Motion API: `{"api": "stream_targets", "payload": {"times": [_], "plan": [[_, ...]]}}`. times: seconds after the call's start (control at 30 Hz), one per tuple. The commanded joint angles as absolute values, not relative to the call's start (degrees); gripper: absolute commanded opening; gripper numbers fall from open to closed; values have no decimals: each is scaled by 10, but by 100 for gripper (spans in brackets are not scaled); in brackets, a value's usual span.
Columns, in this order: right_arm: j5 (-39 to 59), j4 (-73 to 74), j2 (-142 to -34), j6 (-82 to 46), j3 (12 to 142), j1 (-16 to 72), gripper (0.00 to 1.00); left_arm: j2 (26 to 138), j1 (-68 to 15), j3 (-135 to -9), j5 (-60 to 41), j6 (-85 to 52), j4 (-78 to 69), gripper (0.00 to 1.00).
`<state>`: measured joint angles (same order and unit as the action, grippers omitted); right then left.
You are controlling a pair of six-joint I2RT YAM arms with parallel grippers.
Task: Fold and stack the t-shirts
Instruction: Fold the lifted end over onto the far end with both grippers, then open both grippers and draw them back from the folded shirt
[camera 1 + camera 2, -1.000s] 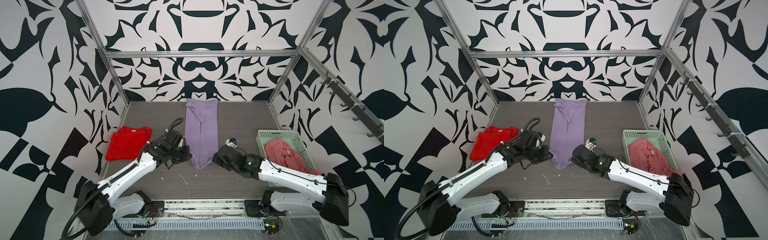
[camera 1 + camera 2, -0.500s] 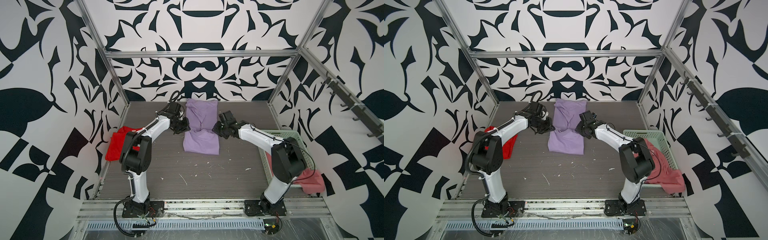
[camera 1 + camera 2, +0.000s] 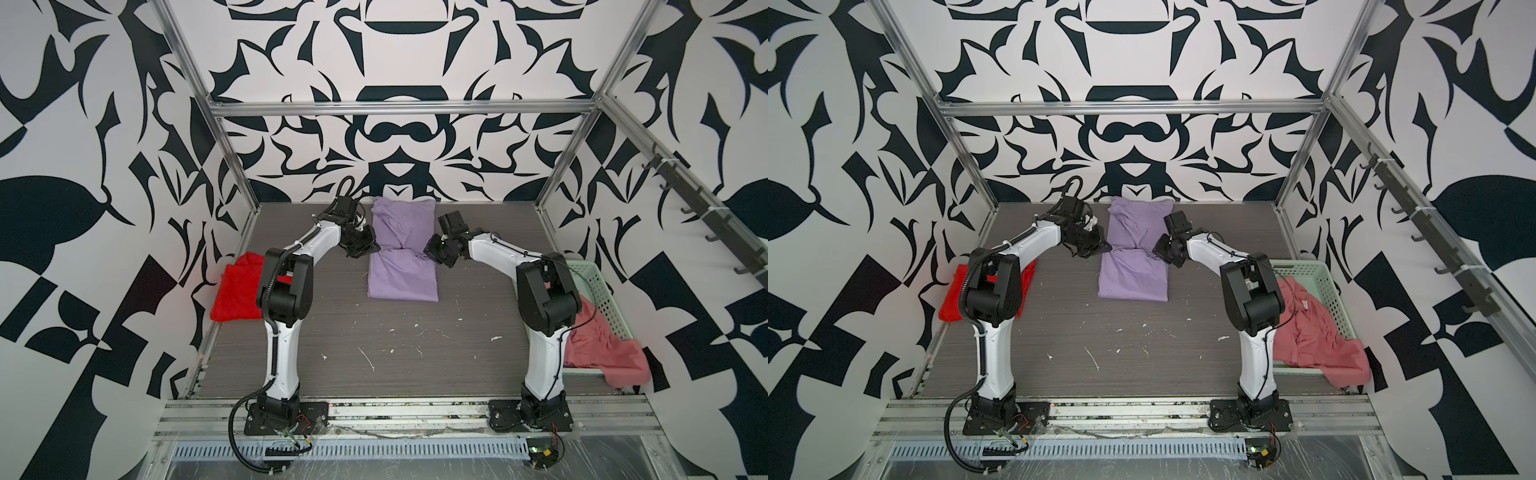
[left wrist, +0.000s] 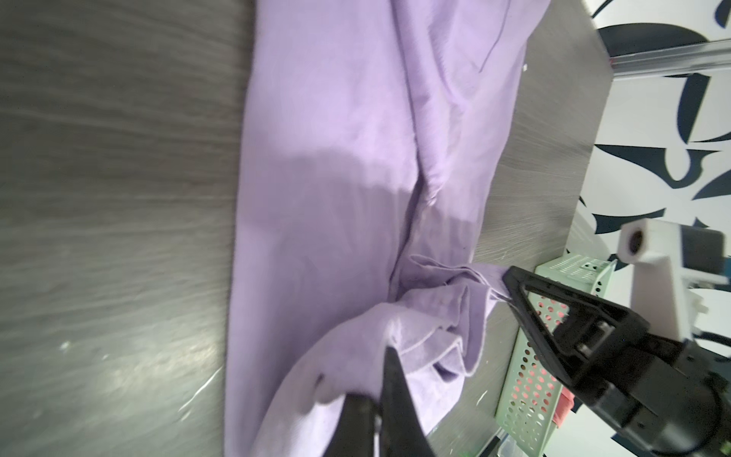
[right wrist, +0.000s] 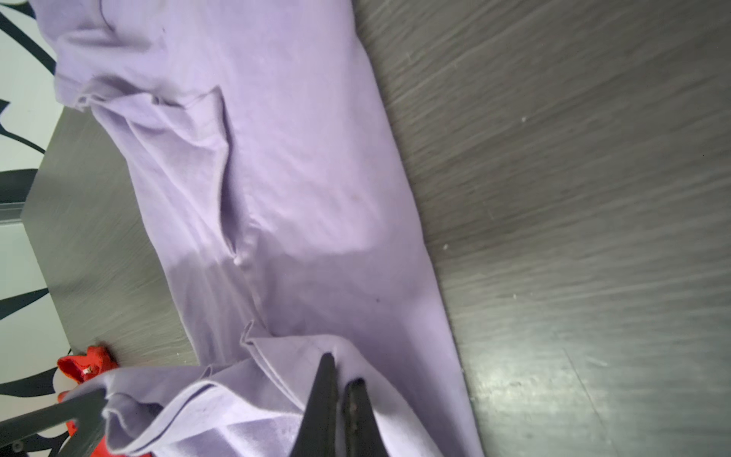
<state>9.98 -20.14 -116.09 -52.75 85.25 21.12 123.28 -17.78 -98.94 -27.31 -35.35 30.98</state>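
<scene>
The lilac t-shirt (image 3: 403, 278) (image 3: 1133, 278) lies mid-table toward the back wall, its near end doubled over onto its middle. My left gripper (image 3: 371, 250) (image 3: 1105, 249) is shut on the folded hem's left corner and my right gripper (image 3: 429, 254) (image 3: 1158, 253) on its right corner. The left wrist view shows the left gripper (image 4: 375, 380) pinching lilac cloth (image 4: 336, 158). The right wrist view shows the right gripper (image 5: 341, 370) pinching the hem (image 5: 296, 158). A red t-shirt (image 3: 237, 291) (image 3: 951, 299) lies folded at the left edge. A salmon pink t-shirt (image 3: 602, 345) (image 3: 1312, 332) spills from the basket.
A pale green perforated basket (image 3: 598, 282) (image 3: 1320, 278) stands at the right edge, behind the right arm's elbow. The left arm's elbow hangs over part of the red t-shirt. Small white scraps (image 3: 368, 357) lie on the grey table's front half. Patterned walls close in three sides.
Both grippers have carried the lilac t-shirt's near hem from the table's front toward the back wall, folding the shirt over itself. Both arms now stretch far back.
</scene>
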Motion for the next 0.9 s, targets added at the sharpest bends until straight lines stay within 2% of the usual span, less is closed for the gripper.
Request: {"api": "stream_targets", "payload": {"times": [0.0, 0.13, 0.17, 0.23, 0.3, 0.37, 0.43, 0.53, 0.73, 0.77, 0.87], "plan": [[109, -212, -1162, -518, 886, 201, 0, 1260, -172, -1014, -284, -354, 319, 0], [125, -212, -1180, -512, 908, 195, 0, 1271, -168, -1019, -280, -366, 314, 10], [130, -203, -1182, -507, 912, 195, 0, 1271, -166, -1019, -277, -369, 313, 17], [128, -199, -1181, -501, 921, 193, 12, 1270, -163, -1020, -273, -370, 310, 26], [125, -191, -1173, -494, 928, 190, 27, 1261, -157, -1020, -262, -369, 308, 40], [130, -189, -1162, -472, 936, 188, 45, 1246, -150, -1014, -244, -367, 302, 50], [115, -208, -1146, -454, 940, 187, 47, 1228, -142, -999, -232, -367, 294, 58], [108, -234, -1116, -438, 920, 188, 47, 1181, -135, -947, -215, -359, 280, 61], [143, -221, -1032, -455, 761, 199, 48, 1076, -137, -774, -210, -341, 264, 72], [145, -212, -1016, -463, 732, 202, 57, 1057, -138, -741, -213, -344, 258, 74], [151, -172, -973, -496, 646, 215, 60, 1007, -146, -655, -230, -354, 237, 79]]}}
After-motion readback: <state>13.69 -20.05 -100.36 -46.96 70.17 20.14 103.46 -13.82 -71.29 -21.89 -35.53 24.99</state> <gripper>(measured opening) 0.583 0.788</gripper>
